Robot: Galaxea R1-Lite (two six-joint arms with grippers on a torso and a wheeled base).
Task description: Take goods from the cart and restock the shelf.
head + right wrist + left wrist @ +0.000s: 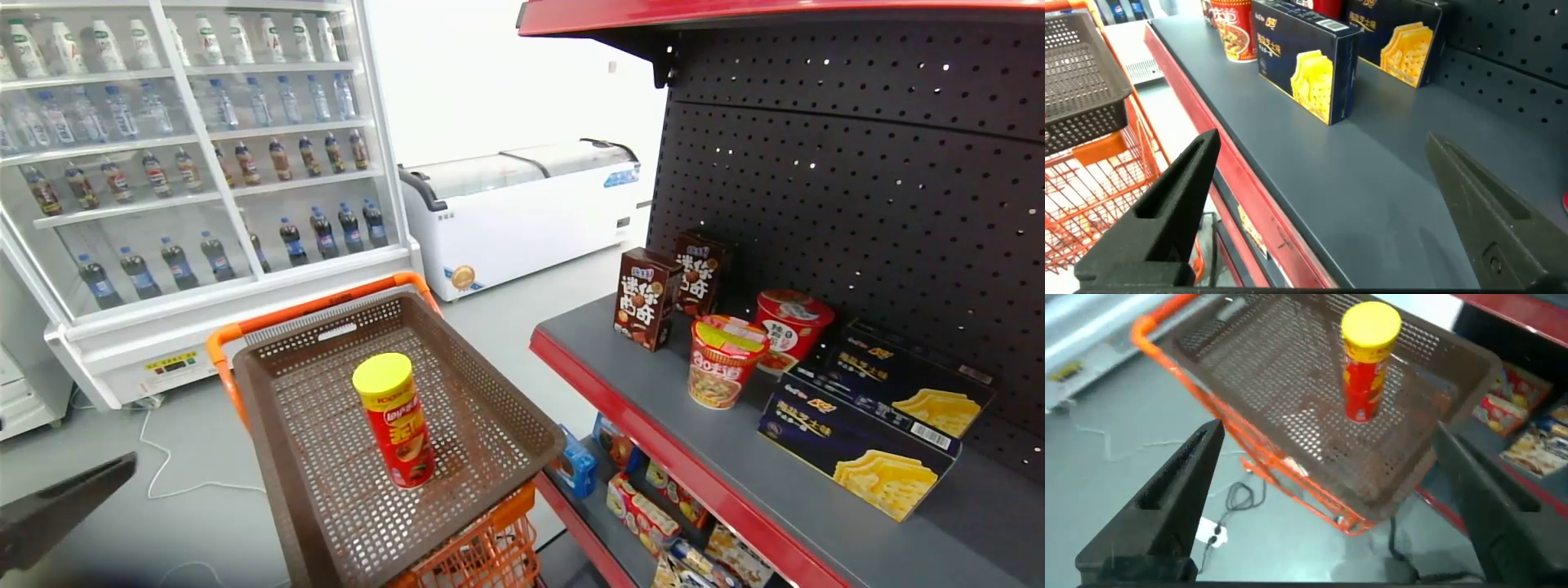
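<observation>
The left arm hung low beside the orange wire cart (pixel 482 555), its left end effector (pixel 1327 437) spread wide, empty, angled toward the brown perforated plastic basket (pixel 490 392) on top of the cart. A red cylindrical can with a yellow lid (pixel 393 420) stood upright in that basket. The right end effector (pixel 1321 143) hovered over a bare stretch of the grey shelf with a red front edge (pixel 702 441), fingers wide apart, holding nothing, near the dark blue snack boxes (pixel 857 441).
</observation>
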